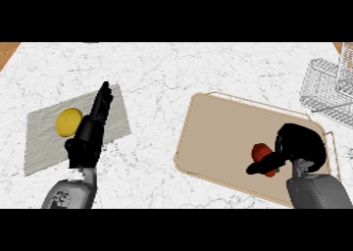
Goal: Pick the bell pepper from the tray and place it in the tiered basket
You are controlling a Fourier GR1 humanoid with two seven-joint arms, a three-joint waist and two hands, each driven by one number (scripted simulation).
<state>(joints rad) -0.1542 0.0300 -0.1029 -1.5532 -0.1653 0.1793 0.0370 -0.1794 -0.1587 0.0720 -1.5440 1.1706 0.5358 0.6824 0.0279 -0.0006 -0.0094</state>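
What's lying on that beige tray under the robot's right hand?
A red bell pepper lies on the tray, with the right hand curled round it. Only its left side and a bit of green show; the hand covers the rest.

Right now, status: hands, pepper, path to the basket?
Right hand curled on the bell pepper, still on the tray. Left hand open, resting by the yellow fruit. Tiered basket far right; nothing between.
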